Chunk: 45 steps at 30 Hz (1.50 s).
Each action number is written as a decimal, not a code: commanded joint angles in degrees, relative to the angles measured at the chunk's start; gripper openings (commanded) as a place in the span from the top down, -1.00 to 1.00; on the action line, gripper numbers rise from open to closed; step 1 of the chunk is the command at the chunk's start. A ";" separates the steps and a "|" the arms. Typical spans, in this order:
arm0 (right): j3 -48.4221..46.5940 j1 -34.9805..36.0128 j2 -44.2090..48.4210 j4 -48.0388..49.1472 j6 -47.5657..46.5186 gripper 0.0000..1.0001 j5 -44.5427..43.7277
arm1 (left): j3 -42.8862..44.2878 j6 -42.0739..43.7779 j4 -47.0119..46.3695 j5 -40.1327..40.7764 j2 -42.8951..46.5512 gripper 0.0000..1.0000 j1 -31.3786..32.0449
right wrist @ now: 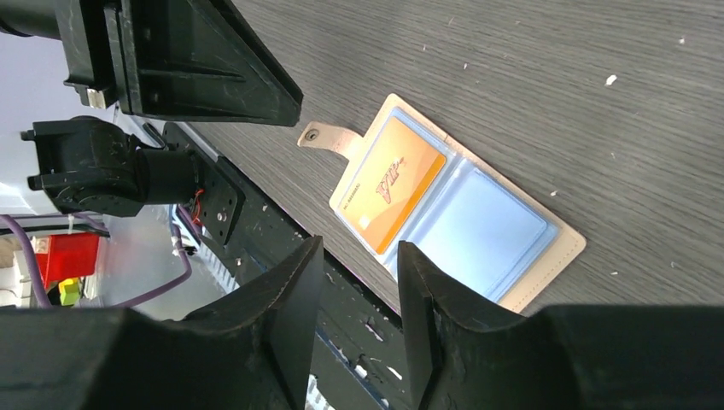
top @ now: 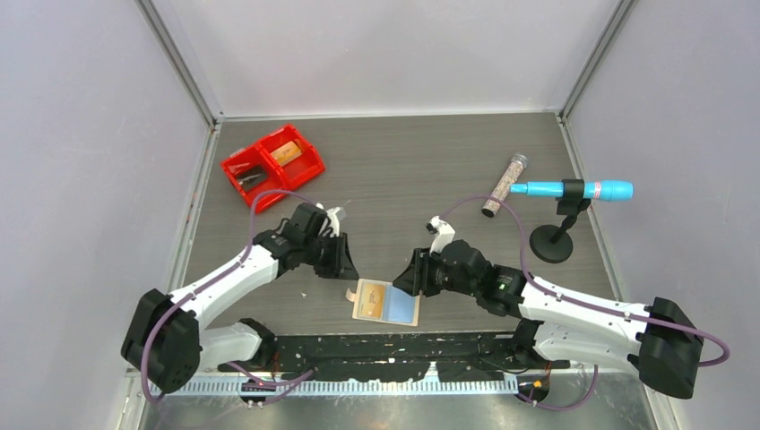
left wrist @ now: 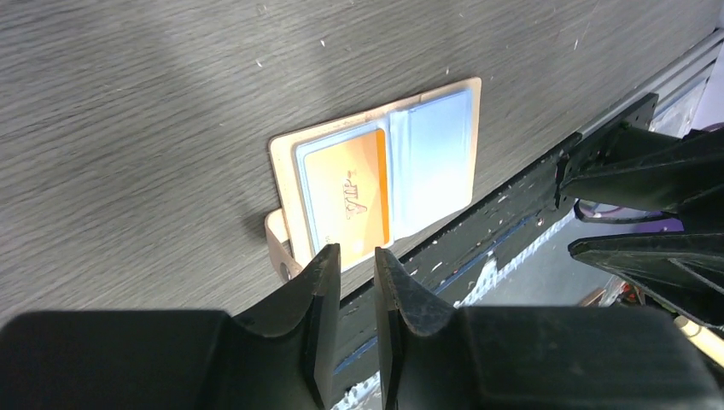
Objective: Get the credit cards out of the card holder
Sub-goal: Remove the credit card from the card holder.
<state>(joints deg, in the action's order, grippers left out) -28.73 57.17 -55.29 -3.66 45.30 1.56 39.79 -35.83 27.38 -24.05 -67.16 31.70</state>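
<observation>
Orange credit card [right wrist: 391, 184]: lettering legible from wrists only.

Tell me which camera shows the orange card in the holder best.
Right wrist: the orange card appears whole, largest, print legible. Left wrist shows it whole but smaller; top external, only a tiny orange patch.

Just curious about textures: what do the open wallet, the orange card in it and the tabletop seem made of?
The card holder looks like matte tan leather or imitation, its bluish pockets glossy plastic that catches light. The orange card seems smooth, stiff plastic with printed lettering. The table looks like matte grey wood-grain laminate, possibly real wood.
</observation>
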 commanded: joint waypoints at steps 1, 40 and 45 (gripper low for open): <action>1.73 -0.12 -0.40 7.30 1.18 0.12 1.34 | -0.53 -0.59 -5.52 1.37 -0.83 0.54 2.27; 4.30 2.42 -21.31 21.23 6.52 0.33 -1.37 | -10.70 -3.95 -15.65 2.53 -8.65 0.59 4.59; 4.72 2.42 -21.76 21.27 6.95 0.35 -3.61 | -11.20 -4.89 -16.20 2.60 -8.38 0.63 4.81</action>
<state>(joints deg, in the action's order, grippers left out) -24.49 59.20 -76.55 15.05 51.40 1.06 29.43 -39.81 13.37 -21.08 -75.53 36.03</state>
